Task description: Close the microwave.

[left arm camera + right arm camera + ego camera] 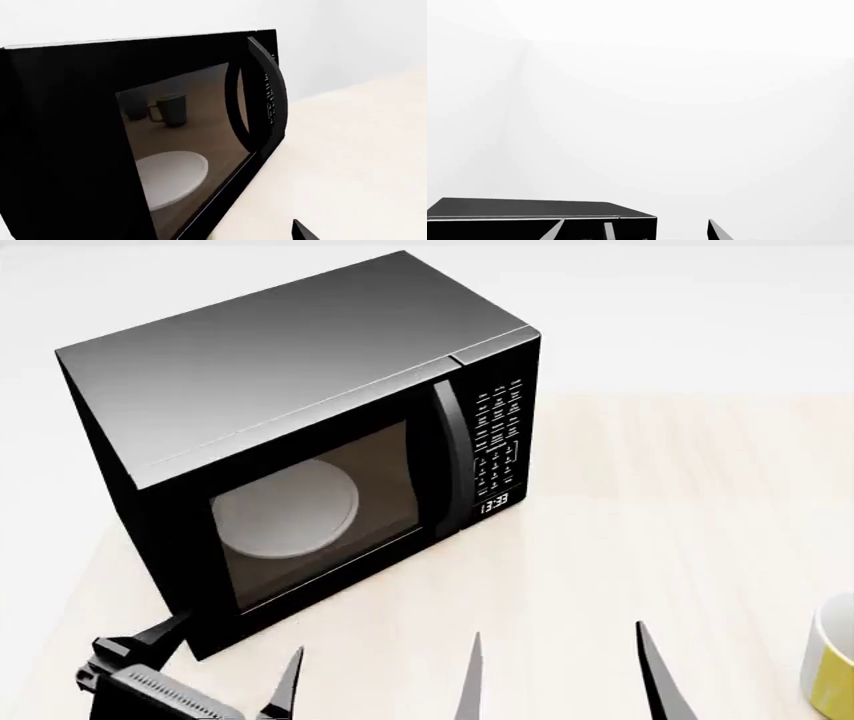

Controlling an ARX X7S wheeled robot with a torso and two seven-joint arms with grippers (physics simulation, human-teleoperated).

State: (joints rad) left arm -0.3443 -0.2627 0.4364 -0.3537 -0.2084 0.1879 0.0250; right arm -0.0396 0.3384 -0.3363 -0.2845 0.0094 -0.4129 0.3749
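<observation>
Door of the microwave (300, 440) flush from the head view, mug reflection only at left wrist; both grippers (220, 660) (554, 675) spread, empty.

A pale wood-grain bench (694, 500) filled the foreground. Behind it rose a plain white wall (680, 100), evenly and softly lit. No shadows of note fell on it.
</observation>
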